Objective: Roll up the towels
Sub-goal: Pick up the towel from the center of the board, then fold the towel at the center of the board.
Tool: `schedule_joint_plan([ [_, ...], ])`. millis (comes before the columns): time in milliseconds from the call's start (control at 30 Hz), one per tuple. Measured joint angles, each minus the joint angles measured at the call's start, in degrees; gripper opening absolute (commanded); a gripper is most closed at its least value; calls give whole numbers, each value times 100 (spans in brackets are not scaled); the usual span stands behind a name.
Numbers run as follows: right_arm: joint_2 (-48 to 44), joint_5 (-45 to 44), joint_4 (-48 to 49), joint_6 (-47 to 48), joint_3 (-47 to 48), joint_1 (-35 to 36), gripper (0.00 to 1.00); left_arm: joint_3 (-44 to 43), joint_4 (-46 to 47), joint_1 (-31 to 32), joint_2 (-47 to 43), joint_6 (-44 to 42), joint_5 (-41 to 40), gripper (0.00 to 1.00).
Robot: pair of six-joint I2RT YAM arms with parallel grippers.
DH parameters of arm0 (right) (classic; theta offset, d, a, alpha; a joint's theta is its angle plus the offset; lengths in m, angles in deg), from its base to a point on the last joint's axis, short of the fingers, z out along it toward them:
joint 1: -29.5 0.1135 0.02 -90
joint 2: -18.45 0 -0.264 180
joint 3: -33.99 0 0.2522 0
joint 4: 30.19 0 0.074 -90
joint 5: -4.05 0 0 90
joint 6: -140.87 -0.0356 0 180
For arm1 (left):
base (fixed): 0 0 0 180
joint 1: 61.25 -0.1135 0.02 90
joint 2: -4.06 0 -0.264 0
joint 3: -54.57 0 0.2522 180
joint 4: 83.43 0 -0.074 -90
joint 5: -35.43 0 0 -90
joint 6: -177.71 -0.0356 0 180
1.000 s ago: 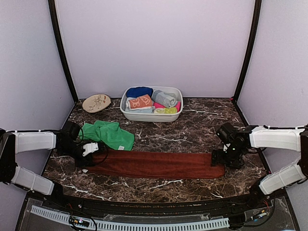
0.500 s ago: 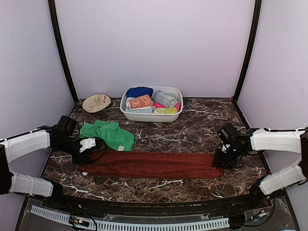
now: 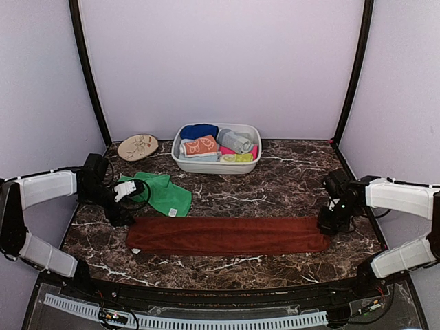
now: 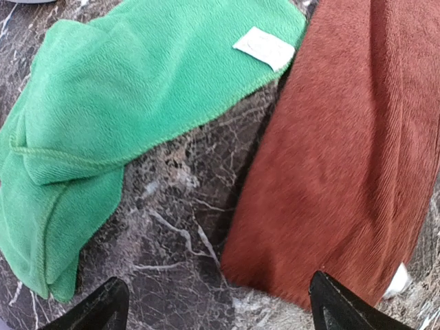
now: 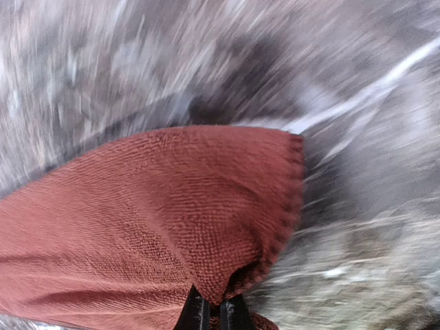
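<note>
I record that the left hand (image 3: 124,206) has let go of the rust-brown towel (image 3: 227,235). Its fingers, half closed a second ago, now stand wide apart, and it has drawn back off the towel's left end toward the green towel (image 3: 161,192). The right hand (image 5: 214,315), open before, has pinched the towel's right corner and pulled outward. The whole towel has shifted right along the table (image 3: 275,192).
</note>
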Motion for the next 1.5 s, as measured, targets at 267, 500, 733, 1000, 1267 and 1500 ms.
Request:
schedule_joint_plan([
  [267,-269,-656,-752,654,1051,-1095,0,-168,66,-173,-706,304,57,99],
  [500,267,-780,-1283,1058,2004,-404,0,-328,20,-444,-822,415,92,96],
  [733,1375,-291,-1410,1058,3373,1674,0,-431,-170,-446,-431,487,120,93],
  [1000,3462,426,-1276,1051,5222,3032,0,-564,-170,-474,-313,603,-63,91],
  [1267,5040,892,-1366,1178,7064,3495,0,-564,-170,-538,-310,660,-160,90],
  [1500,5386,1169,-1517,1248,7740,3705,0,-518,-151,-549,-313,656,-195,90],
])
